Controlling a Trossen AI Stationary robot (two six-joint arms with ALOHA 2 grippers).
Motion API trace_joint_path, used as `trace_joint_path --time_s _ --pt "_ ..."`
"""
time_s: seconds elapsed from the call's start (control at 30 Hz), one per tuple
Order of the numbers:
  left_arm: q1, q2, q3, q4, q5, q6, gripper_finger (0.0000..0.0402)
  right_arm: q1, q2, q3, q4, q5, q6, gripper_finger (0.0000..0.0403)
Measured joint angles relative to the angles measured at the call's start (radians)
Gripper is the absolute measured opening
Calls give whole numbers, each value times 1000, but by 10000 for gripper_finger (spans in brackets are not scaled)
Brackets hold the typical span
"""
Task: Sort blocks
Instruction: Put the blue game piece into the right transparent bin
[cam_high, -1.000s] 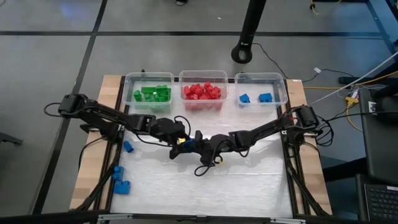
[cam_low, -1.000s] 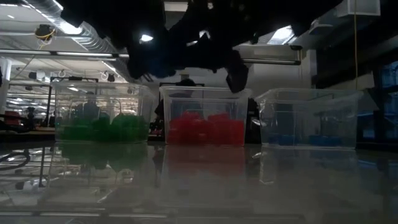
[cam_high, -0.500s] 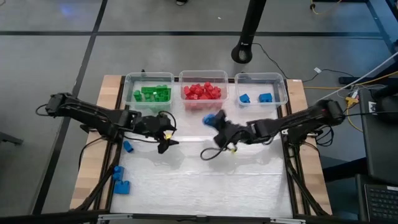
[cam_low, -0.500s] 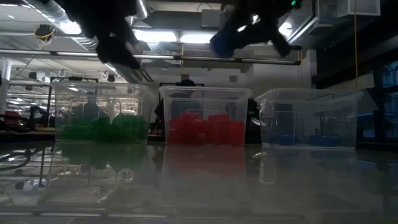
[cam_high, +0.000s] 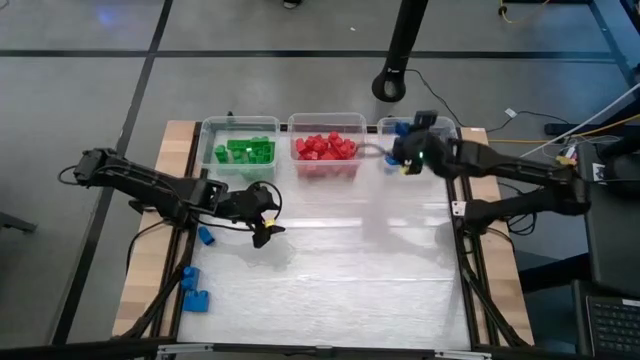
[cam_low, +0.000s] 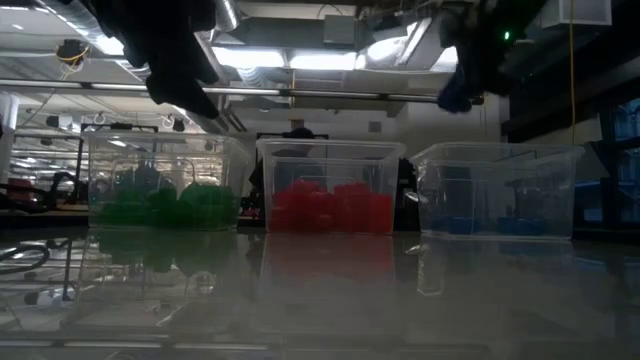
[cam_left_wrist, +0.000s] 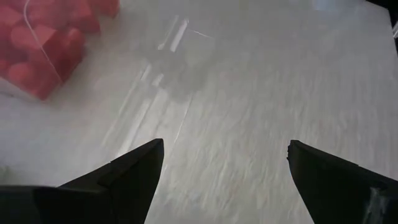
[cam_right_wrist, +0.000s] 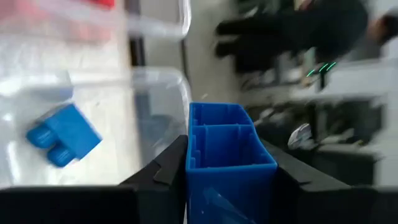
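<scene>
Over the blue bin: right hand (cam_right_wrist: 230, 186) clamps a blue brick (cam_right_wrist: 229, 146) above the right-most clear bin (cam_high: 447, 156), not yet dropped.
Left hand: left hand (cam_high: 262, 222) hovers high over the tabletop (cam_high: 340, 280), fingers spread wide and empty.
Done: green bricks (cam_high: 243, 151) fill the left bin, red bricks (cam_high: 324, 147) the middle one, and a blue brick (cam_right_wrist: 63, 135) lies in the blue bin.
Left: loose blue bricks (cam_high: 193, 286) wait near the tabletop's left edge, well apart from the bins.
Surface: pale, glossy, streaked with reflections.
Room: ceiling lights, dim workshop, a dark stand base (cam_high: 391, 84) on grey floor.
</scene>
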Motion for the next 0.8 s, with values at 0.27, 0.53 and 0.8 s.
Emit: trace_joint_path --time_s 0.27,0.53,0.8 --pt "-8 0 0 -9 0 -19 326 -246 36 -65 37 -241 50 170" --pt "-8 0 0 -36 0 -24 326 -275 39 -65 31 -281 87 267" --pt "-7 0 0 -255 0 -172 326 -274 -75 -65 -43 -434 119 313"
